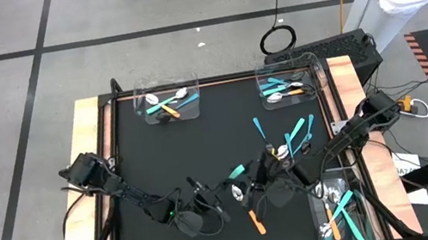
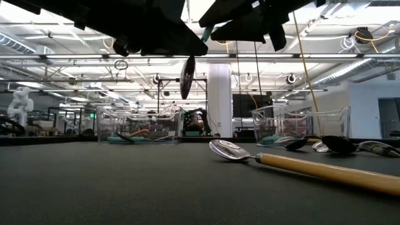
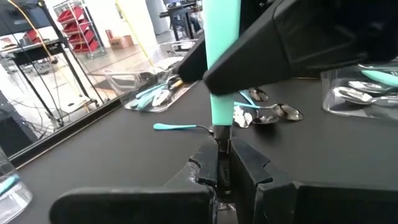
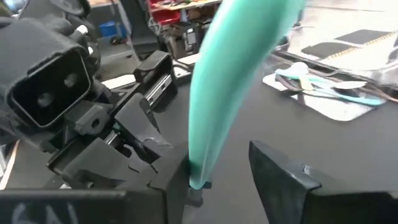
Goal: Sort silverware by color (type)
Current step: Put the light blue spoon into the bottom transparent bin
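Pinching the metal neck of a teal spoon [image 3: 222, 68], the left gripper [image 1: 211, 203] hovers mid-table; the right gripper [image 1: 254, 190], jaws seemingly spread, flanks its handle, with an orange spoon [image 1: 255, 221] lying nearby.

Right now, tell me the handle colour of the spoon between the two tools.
Teal; left wrist view shows it best.
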{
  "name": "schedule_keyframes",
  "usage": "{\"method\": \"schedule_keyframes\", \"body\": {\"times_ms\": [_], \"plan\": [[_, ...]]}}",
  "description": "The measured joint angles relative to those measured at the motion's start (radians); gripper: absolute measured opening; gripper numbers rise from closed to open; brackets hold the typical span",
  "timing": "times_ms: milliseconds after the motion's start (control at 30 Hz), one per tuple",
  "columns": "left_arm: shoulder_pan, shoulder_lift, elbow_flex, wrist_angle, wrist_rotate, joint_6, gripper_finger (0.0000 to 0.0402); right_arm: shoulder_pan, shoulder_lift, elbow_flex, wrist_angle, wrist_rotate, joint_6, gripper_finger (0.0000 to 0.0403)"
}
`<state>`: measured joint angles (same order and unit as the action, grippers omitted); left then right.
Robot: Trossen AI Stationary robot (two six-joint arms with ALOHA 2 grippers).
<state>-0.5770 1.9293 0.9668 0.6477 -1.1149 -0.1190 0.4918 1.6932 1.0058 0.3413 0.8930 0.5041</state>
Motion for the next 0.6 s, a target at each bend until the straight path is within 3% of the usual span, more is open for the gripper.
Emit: {"method": "schedule_keyframes", "body": {"times_ms": [133,333,600], "plan": [[0.002,0.000,0.000,0.000,0.026,0.004,0.0017,-0.006,0.000,0.000,-0.002,-0.032,-0.004,0.0126],[0.003,0.000,0.000,-0.002,0.052,0.004,0.0017,-0.005,0.000,0.000,-0.006,-0.046,-0.042,0.0038],[0.003,0.000,0.000,-0.003,0.067,0.002,0.0017,-0.005,0.000,0.000,-0.009,-0.060,-0.070,0.0035]]}}
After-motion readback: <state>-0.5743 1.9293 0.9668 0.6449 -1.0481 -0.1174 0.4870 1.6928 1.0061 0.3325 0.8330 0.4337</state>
